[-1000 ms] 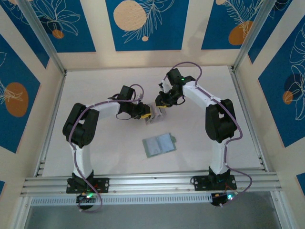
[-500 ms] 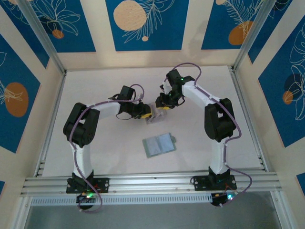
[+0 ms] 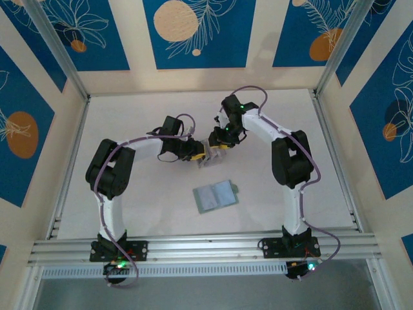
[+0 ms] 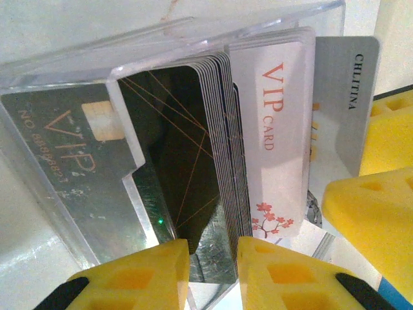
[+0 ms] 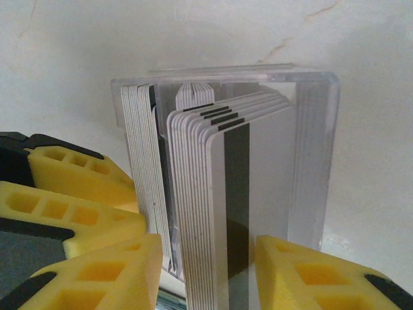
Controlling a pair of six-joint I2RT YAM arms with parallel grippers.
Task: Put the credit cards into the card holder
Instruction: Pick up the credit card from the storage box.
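My right gripper [image 5: 210, 265] had just spread wider around a bundle of credit cards [image 5: 251, 194] in the clear box [image 5: 316, 129] (pinching or loose, I couldn't tell). The left gripper [image 4: 213, 261] stayed clenched on that box. The card holder [image 3: 216, 196] lay open, well apart, so no card seemed delivered yet.

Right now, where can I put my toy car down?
Bare table: the back-left corner behind the left arm, the strip right of the right arm, and the front between card holder and rail. Crowded mid-table, where the left end effector and right end effector meet the clear card box.
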